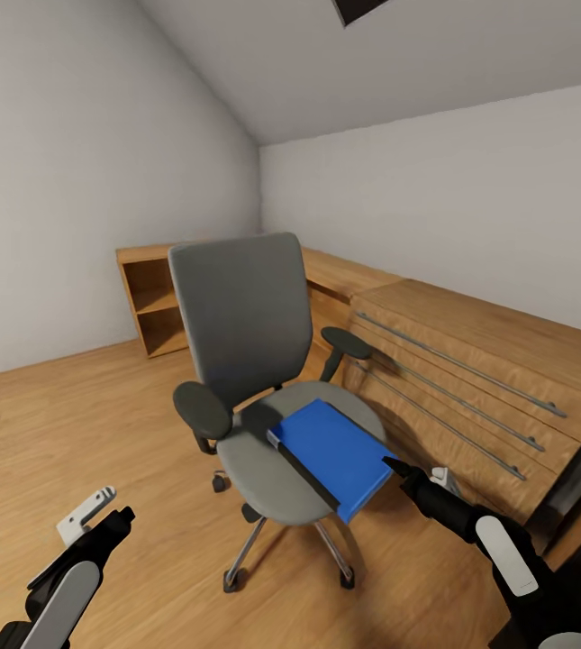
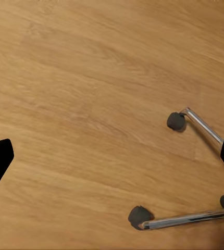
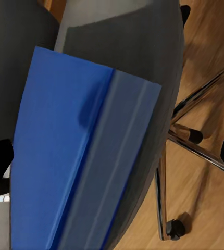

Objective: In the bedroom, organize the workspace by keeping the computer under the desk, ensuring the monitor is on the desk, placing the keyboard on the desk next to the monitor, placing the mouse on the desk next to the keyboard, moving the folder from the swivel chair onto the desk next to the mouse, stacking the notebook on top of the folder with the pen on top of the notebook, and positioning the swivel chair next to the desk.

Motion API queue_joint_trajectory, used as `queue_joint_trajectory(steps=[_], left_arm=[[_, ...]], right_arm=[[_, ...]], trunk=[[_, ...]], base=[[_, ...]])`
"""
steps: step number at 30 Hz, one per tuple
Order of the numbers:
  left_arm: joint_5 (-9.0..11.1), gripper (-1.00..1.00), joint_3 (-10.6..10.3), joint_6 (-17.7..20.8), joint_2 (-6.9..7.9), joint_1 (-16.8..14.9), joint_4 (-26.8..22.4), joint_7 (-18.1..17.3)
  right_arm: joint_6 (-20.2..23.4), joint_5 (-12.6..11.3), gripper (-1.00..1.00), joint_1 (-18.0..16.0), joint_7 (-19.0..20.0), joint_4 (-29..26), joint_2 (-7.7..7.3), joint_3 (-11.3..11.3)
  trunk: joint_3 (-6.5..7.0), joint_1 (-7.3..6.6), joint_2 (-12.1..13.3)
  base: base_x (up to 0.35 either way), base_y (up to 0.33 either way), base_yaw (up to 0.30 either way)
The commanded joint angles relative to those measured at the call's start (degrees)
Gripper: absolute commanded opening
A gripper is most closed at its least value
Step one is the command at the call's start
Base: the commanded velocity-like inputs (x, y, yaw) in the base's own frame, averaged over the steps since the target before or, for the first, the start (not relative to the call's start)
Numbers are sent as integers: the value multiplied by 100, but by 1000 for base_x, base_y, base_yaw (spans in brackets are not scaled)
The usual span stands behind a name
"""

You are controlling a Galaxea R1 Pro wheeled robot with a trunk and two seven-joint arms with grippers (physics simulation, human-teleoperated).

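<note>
While lying flat on the seat of the swivel chair (image 1: 263,379), the folder (image 1: 335,455) is met at its near corner by the right gripper (image 1: 407,470), reaching forward, fingers spread. Left gripper (image 1: 114,518) low over the floor (image 1: 74,424), also spread.

Wooden dresser (image 1: 470,361) along right wall; open shelf unit (image 1: 153,306) in corner.

no readable text, labels, brands, numbers or signs on anything
</note>
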Motion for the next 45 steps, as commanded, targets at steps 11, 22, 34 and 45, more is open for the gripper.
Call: queue_joint_trajectory(steps=[11,22,34,45], left_arm=[[24,100,-7,23,7,-4,-7,38],[21,100,-8,32,7,-4,-7,47],[15,100,-7,27,7,-4,-7,47],[21,100,-1,32,7,-4,-7,47]], right_arm=[[38,-11,100,0,3,6,2,-11],[38,-7,100,-5,8,8,9,-11],[38,-7,100,-2,11,8,10,-11],[38,-13,100,-3,11,2,10,-11]], trunk=[[-6,0,-2],[-6,0,-2],[-6,0,-2],[-6,0,-2]], base=[[53,38,0],[-53,40,0],[-7,7,0],[15,0,0]])
